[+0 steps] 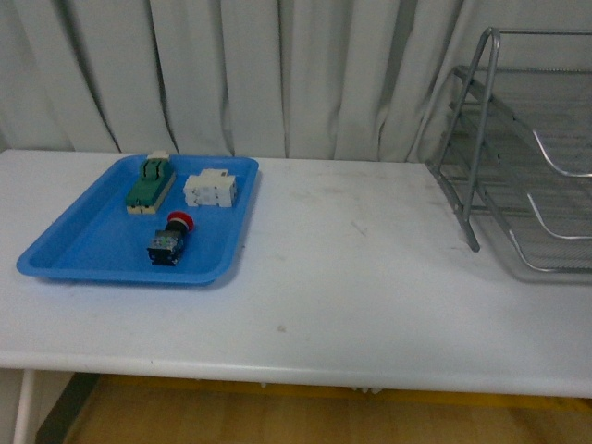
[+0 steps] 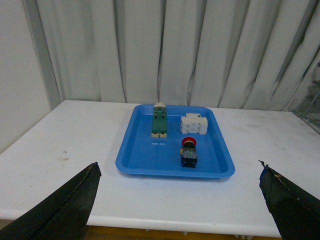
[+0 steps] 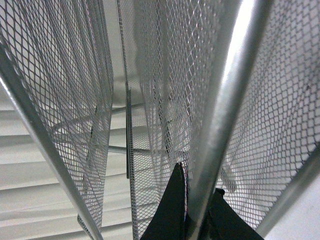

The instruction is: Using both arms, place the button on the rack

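readable text: none in any view
button: body markings too small and blurred to read
green-topped block: no legible print
white block: no legible print
blue tray: no legible mark
rack: plain mesh and tube, nothing legible even close up in right wrist view

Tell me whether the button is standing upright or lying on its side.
Lying on its side. The button rests in the blue tray with its red cap pointing sideways, away from the robot, not upward.
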